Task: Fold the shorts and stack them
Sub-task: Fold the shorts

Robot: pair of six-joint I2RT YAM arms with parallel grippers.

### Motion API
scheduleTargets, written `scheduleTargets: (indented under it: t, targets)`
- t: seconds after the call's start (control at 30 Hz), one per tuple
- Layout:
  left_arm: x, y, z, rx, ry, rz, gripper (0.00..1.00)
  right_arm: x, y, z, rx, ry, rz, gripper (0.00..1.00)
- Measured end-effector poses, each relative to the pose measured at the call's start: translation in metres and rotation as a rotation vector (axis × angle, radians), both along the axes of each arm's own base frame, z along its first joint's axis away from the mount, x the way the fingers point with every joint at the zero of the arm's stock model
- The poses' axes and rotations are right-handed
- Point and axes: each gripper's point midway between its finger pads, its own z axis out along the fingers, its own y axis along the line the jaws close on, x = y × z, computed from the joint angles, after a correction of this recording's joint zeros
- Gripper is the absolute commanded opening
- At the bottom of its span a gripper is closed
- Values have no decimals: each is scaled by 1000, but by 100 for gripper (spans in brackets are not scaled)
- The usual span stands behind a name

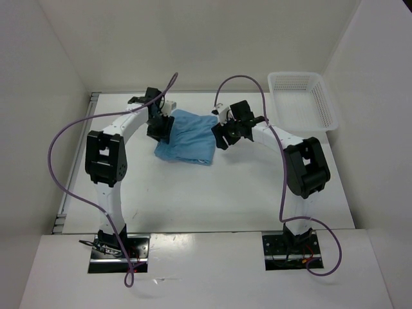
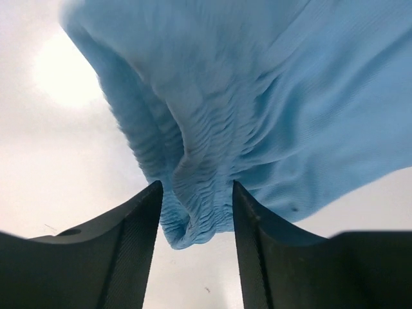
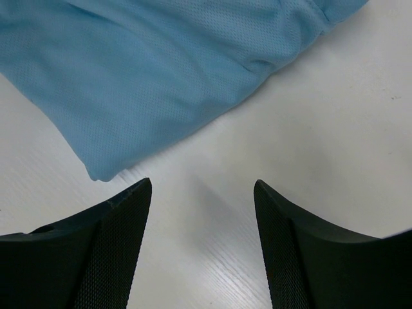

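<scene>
The light blue shorts (image 1: 188, 139) lie folded on the white table between my two arms. My left gripper (image 1: 161, 129) is at their left edge. In the left wrist view the gathered waistband of the shorts (image 2: 270, 96) bunches between the fingers of the left gripper (image 2: 196, 187), whose jaws stand apart and do not pinch it. My right gripper (image 1: 223, 136) hangs at the right edge of the shorts. The right wrist view shows the right gripper (image 3: 203, 183) open over bare table, with a corner of the shorts (image 3: 148, 71) just beyond its left fingertip.
A white lattice basket (image 1: 331, 109) sits at the back right of the table. White walls close in the left, back and right sides. Purple cables loop above both arms.
</scene>
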Motion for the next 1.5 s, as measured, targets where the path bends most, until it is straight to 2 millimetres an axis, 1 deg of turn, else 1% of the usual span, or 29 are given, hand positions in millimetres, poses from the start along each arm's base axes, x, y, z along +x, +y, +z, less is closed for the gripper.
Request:
scheduleTargets:
  t: [0.07,0.17,0.23,0.27,0.33,0.37,0.47,0.57,0.6,0.63,0.67,0.73,0.77,0.8,0.87,0.9,0.97,1.0,1.07,1.1,1.17,1.23,1.3,1.33,1.37,1.4,1.43,1.47,1.5]
  targets:
    - [16,-6,22,-37,-57,-3,57,-1,2,1,10,4,4,70]
    - [48,-12,63,-88,-182,-6,60,-5,7,1,18,11,19,70]
    - [65,-16,83,-115,-246,-12,62,-9,15,1,17,11,39,70]
    - [71,-18,86,-124,-267,-14,62,-12,20,1,17,10,54,70]
    - [82,-20,82,-132,-278,-16,62,-20,31,1,16,10,82,70]
    - [85,-21,74,-132,-267,-17,62,-23,36,1,12,7,98,70]
    - [88,-22,34,-121,-195,-14,60,-32,50,0,-8,-9,145,70]
    - [86,-22,0,-112,-128,-11,51,-44,64,-3,-48,-36,191,69]
    - [85,-22,-6,-111,-116,-12,48,-47,68,-5,-62,-42,202,67]
    - [85,-21,-9,-111,-110,-11,40,-51,71,-7,-76,-46,211,67]
    - [85,-21,-10,-114,-108,-11,35,-54,74,-10,-88,-51,220,62]
    - [87,-22,-8,-121,-115,-11,21,-55,76,-16,-116,-69,226,58]
    - [90,-23,-5,-125,-127,-18,9,-54,74,-20,-135,-77,221,53]
    - [91,-24,-4,-130,-131,-12,6,-51,72,-24,-151,-84,215,52]
    - [94,-25,0,-136,-145,-18,5,-44,66,-35,-190,-92,194,46]
    - [95,-26,2,-138,-151,-19,2,-42,62,-41,-211,-94,189,39]
    - [98,-26,5,-139,-162,-20,1,-38,57,-52,-248,-97,181,29]
    - [100,-26,7,-140,-168,-19,0,-36,55,-56,-263,-100,178,20]
    - [104,-27,12,-142,-187,-20,0,-31,53,-55,-282,-127,172,12]
    - [107,-27,15,-142,-198,-20,0,-28,52,-54,-289,-141,170,4]
    - [112,-28,23,-144,-223,-21,0,-25,50,-56,-305,-161,166,0]
    - [119,-28,33,-144,-256,-20,0,-23,48,-56,-315,-175,163,2]
    - [127,-29,45,-146,-293,-20,0,-21,47,-56,-321,-192,163,10]
    - [131,-29,50,-148,-311,-20,0,-20,46,-56,-324,-197,163,23]
    - [134,-30,55,-149,-327,-20,3,-19,47,-55,-325,-200,164,27]
    - [137,-30,59,-152,-338,-22,19,-19,46,-55,-330,-203,169,33]
    - [138,-31,59,-152,-345,-23,30,-19,46,-55,-332,-205,171,42]
    - [140,-31,57,-152,-345,-22,40,-19,45,-55,-335,-206,174,45]
    - [141,-31,54,-150,-345,-25,47,-18,45,-55,-339,-210,174,47]
